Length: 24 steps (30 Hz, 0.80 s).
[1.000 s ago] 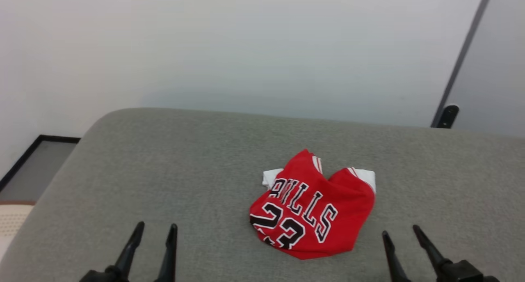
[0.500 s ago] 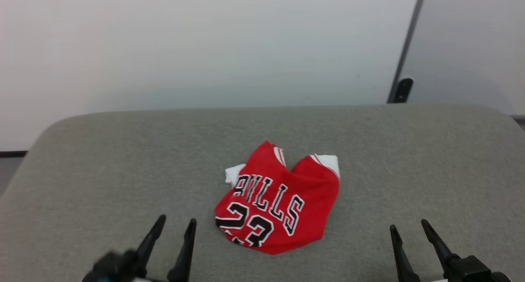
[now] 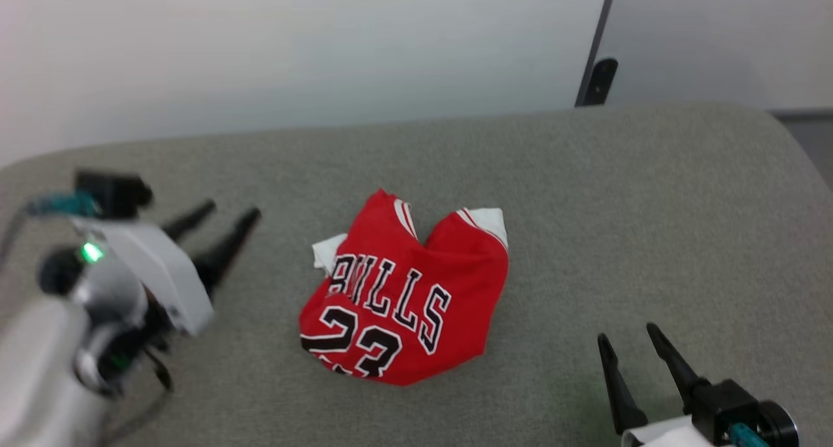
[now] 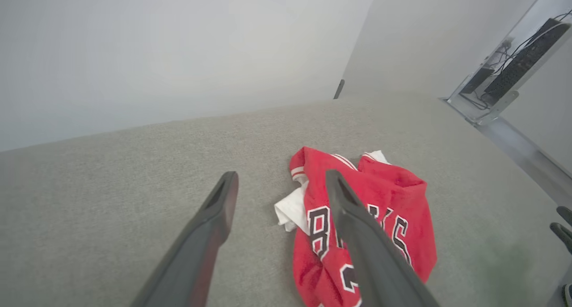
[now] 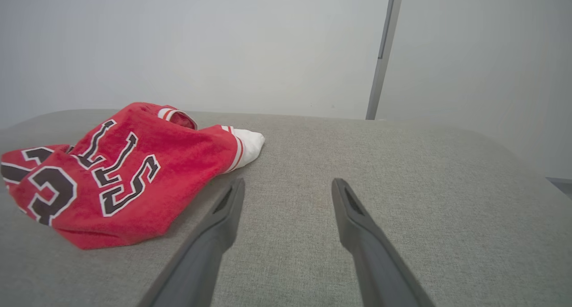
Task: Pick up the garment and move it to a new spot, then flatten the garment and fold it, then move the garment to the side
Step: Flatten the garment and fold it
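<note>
Broadly, a grey fabric-covered surface (image 3: pixel 651 206) spans the lower two thirds of the head view, with a pale wall (image 3: pixel 293 43) across the top. The garment (image 3: pixel 403 304), red with black "BULLS" and "23", lies crumpled just left of the frame's centre, with white sleeve ends poking out at its upper edge. The left gripper (image 3: pixel 231 209) hangs at the middle left, fingers spread wide and empty, pointing toward the garment but apart from it. The right gripper (image 3: pixel 626 333), likewise wide open and empty, sits at the lower right, well apart from the cloth. A small black fitting (image 3: pixel 599 81) stands at the wall seam, upper right.
</note>
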Available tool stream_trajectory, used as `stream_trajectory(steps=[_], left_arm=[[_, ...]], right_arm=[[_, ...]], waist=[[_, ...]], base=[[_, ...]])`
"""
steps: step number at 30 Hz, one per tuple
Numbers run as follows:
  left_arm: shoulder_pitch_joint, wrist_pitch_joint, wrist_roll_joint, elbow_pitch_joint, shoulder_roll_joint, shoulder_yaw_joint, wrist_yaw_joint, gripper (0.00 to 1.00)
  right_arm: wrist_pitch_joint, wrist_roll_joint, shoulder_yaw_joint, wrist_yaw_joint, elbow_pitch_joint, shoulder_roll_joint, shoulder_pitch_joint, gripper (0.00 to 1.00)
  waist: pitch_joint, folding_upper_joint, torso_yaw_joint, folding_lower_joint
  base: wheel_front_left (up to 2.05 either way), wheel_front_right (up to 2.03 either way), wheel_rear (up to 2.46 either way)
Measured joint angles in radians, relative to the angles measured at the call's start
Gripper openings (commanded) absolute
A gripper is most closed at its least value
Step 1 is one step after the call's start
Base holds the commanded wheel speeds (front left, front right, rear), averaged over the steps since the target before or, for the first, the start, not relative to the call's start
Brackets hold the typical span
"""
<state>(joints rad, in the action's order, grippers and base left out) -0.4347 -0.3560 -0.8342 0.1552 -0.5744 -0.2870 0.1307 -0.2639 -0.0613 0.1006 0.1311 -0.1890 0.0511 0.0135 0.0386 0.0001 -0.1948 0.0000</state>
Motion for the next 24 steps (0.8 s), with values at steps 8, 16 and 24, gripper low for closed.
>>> stream_trajectory(steps=[8,16,24], left_arm=[[-0.251,-0.245,-0.021,0.145,-0.065,-0.051,-0.007,1.0],[-0.392,-0.445,-0.005,0.218,-0.069,-0.128,-0.009,1.0],[-0.421,-0.571,-0.002,0.229,-0.057,-0.186,-0.026,1.0]], right_arm=[[0.0,-0.017,0.023,0.0,0.009,0.001,-0.056,1.0],[0.0,-0.036,0.031,0.0,0.017,0.0,-0.086,1.0],[0.0,-0.052,0.035,0.0,0.017,0.0,-0.089,1.0]], waist=[[0.113,0.0,-0.043,0.0],[0.218,0.0,-0.092,0.0],[0.278,0.0,-0.131,0.0]], base=[[0.0,0.0,0.0],[0.0,0.0,0.0],[0.0,0.0,0.0]])
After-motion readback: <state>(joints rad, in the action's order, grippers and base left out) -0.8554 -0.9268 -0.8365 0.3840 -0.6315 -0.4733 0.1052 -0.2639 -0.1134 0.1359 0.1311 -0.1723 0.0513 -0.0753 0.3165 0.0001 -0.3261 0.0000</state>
